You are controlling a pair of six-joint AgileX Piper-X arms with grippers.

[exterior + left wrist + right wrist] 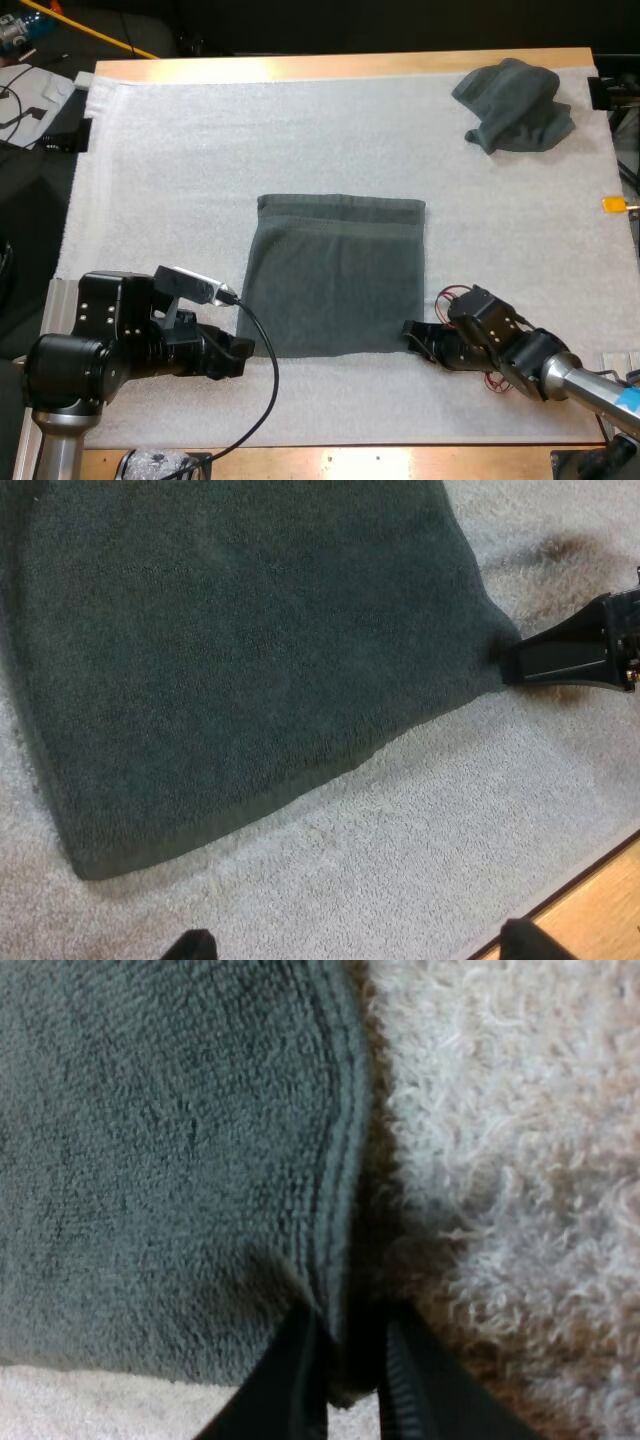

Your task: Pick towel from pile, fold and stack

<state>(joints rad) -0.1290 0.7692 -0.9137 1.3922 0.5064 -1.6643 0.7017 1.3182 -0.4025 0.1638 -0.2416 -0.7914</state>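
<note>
We are pinching the near right corner of the flat towel [335, 275], which is lying at the middle of the white mat [170, 170], with our right gripper [410, 334]; its fingers [290, 1390] are pressing the hem from both sides. Our left gripper [240, 352] is sitting just beside the towel's near left corner, fingers wide apart and gripping nothing. A crumpled towel [515, 105] is lying at the mat's far right corner.
</note>
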